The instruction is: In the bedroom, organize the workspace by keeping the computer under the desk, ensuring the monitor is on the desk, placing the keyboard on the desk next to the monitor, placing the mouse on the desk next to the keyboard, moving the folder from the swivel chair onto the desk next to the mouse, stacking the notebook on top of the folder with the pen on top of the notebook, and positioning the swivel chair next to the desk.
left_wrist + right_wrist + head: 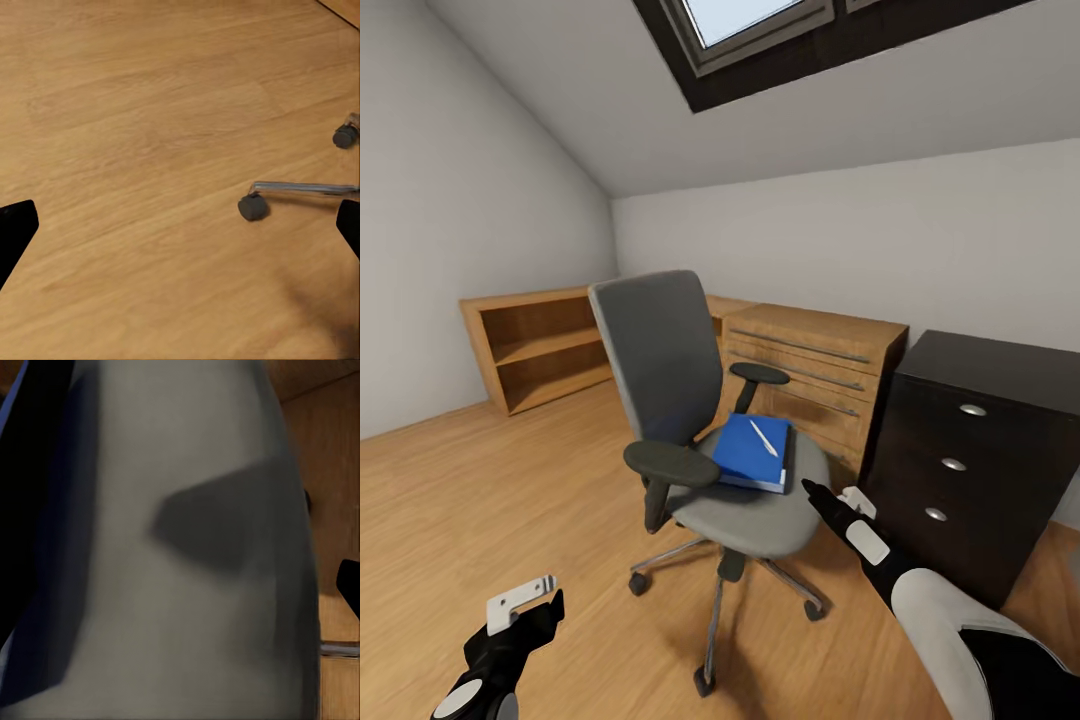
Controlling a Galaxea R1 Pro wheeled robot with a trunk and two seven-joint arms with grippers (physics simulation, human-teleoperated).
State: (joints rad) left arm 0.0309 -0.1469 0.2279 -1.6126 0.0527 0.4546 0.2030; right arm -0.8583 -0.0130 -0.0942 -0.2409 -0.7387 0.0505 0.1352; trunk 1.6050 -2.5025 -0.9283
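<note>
The grey swivel chair (670, 360) stands mid-room on the plank floor. On its seat lies the blue folder (745, 455), and the white pen (763, 438) rests on top of it. My right gripper (832, 497) is open beside the seat's right edge, level with the folder; in the right wrist view the grey seat (195, 547) looms very close. Low at the left, my left gripper (528, 603) hangs open over the floor, looking at the chair's chrome leg and castor (253, 208). The desk's black three-drawer unit (970, 460) stands at the right. Computer, monitor, keyboard, mouse and notebook are out of view.
A light wood drawer cabinet (815, 370) stands right behind the chair, with an open wood shelf unit (545, 345) along the left wall. The sloped ceiling with its skylight (750, 20) hangs overhead. Open floor (480, 500) lies to the chair's left.
</note>
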